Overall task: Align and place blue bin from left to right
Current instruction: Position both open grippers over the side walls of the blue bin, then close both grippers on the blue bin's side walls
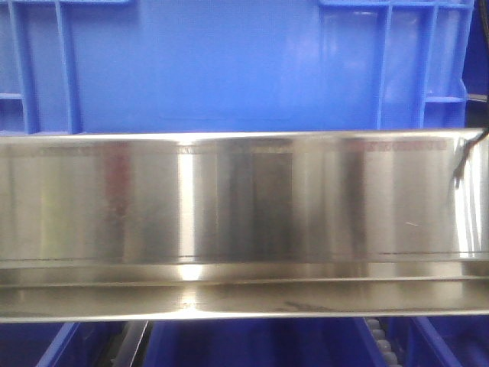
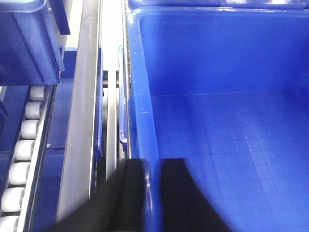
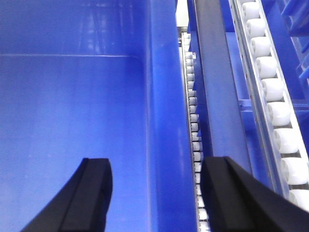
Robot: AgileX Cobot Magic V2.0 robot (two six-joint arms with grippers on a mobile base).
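The blue bin [image 1: 206, 61] fills the top of the front view, its ribbed side panel standing just behind a steel rail. The left wrist view looks down into the bin's empty inside [image 2: 227, 96]. My left gripper [image 2: 153, 166] is shut on the bin's left wall, one black finger outside it and one inside. In the right wrist view my right gripper [image 3: 157, 166] is open and straddles the bin's right wall [image 3: 166, 96]. Its inner finger [image 3: 94, 188] is over the bin floor and its outer finger [image 3: 227, 188] is over the grey rail, both with a gap to the wall.
A polished steel rail [image 1: 244, 199] crosses the front view below the bin. White conveyor rollers run along the left [image 2: 24, 140] and the right [image 3: 270, 87]. Another blue crate [image 2: 24, 43] sits at the upper left. More blue shapes [image 1: 252, 344] show under the rail.
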